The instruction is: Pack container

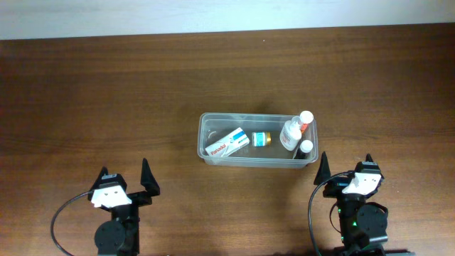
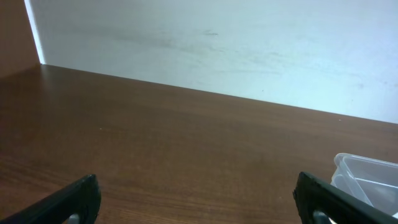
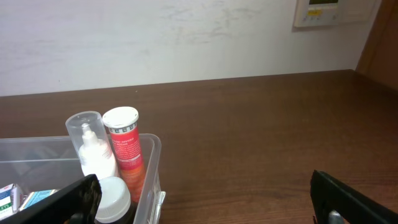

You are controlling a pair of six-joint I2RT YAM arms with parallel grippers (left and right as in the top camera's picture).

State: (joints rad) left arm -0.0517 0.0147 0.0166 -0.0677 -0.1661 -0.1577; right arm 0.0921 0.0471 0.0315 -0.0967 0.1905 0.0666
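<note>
The clear plastic container point(image 1: 213, 121) sits at the middle of the wooden table. Inside lie a white medicine box point(image 1: 227, 143), a small bottle point(image 1: 261, 139), a clear spray bottle point(image 1: 290, 132), a red tube point(image 1: 303, 121) and a dark white-capped bottle point(image 1: 306, 148). My left gripper point(image 1: 126, 179) is open and empty near the front left. My right gripper point(image 1: 345, 171) is open and empty just right of the container's front right corner. The right wrist view shows the container wall point(image 3: 151, 163), red tube point(image 3: 126, 149), spray bottle point(image 3: 93, 149) and white cap point(image 3: 112, 198). The left wrist view shows a container corner point(image 2: 367, 177).
A pale wall point(image 2: 217, 43) runs behind the table's far edge. A wall panel point(image 3: 320, 11) hangs at the upper right in the right wrist view. Bare wood point(image 1: 106, 92) lies left of the container.
</note>
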